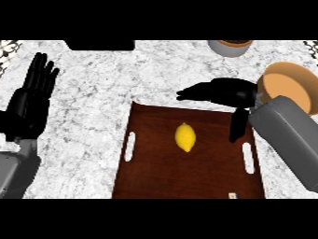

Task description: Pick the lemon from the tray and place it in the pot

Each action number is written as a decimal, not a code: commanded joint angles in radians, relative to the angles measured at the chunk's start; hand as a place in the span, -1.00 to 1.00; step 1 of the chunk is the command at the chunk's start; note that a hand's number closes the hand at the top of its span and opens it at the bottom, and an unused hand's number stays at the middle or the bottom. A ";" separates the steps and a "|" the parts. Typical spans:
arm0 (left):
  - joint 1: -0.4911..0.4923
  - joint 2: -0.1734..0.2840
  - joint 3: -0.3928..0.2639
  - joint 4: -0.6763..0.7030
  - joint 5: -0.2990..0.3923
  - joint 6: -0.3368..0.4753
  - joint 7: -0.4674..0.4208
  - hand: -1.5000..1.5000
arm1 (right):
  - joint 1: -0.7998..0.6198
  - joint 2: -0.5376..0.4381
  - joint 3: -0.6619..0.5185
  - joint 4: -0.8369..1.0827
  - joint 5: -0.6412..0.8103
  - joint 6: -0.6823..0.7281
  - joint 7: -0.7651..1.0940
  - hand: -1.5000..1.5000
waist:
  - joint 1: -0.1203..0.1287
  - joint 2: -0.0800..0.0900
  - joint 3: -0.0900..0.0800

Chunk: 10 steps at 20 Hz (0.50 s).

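My right hand [220,91] is positioned above the far right corner of the brown tray [154,177], fingers extended and held together, thumb pointing down, holding nothing. The lemon [184,137] lies on the tray near its centre, apart from that hand, and the pot [295,86] stands just beyond the tray's right side. My left hand [31,100] rests open at the left edge, fingers up.

Pot [295,88] partly behind the right forearm [292,140]; grey container [230,47] cropped at top; tray's [154,186] near edge cropped
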 commanded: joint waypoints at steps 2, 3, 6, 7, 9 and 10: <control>-0.010 -0.033 0.039 0.095 -0.020 -0.049 -0.080 0.00 | 0.057 0.023 0.009 0.031 0.089 -0.012 -0.048 -1.00 | -0.006 0.001 0.000; 0.001 -0.030 0.022 0.007 -0.031 -0.027 -0.002 0.00 | 0.049 0.062 0.002 0.081 0.114 -0.032 -0.058 -1.00 | 0.000 0.001 0.000; -0.025 -0.010 0.064 0.005 -0.028 -0.044 0.045 0.00 | 0.102 0.080 -0.006 0.003 0.147 -0.039 -0.043 -1.00 | -0.005 -0.001 0.000; 0.057 -0.010 0.060 -0.082 -0.020 -0.054 0.040 0.00 | 0.025 0.108 -0.024 0.075 0.158 -0.007 -0.044 -1.00 | 0.004 -0.001 0.000; -0.014 -0.037 0.045 -0.019 -0.056 -0.029 0.060 0.00 | 0.099 0.148 0.002 0.069 0.188 -0.082 -0.070 -1.00 | -0.001 0.000 0.000; 0.047 -0.091 0.009 -0.065 -0.089 0.008 0.017 0.00 | 0.114 0.132 -0.023 0.018 0.185 -0.084 -0.065 -1.00 | -0.003 -0.001 0.000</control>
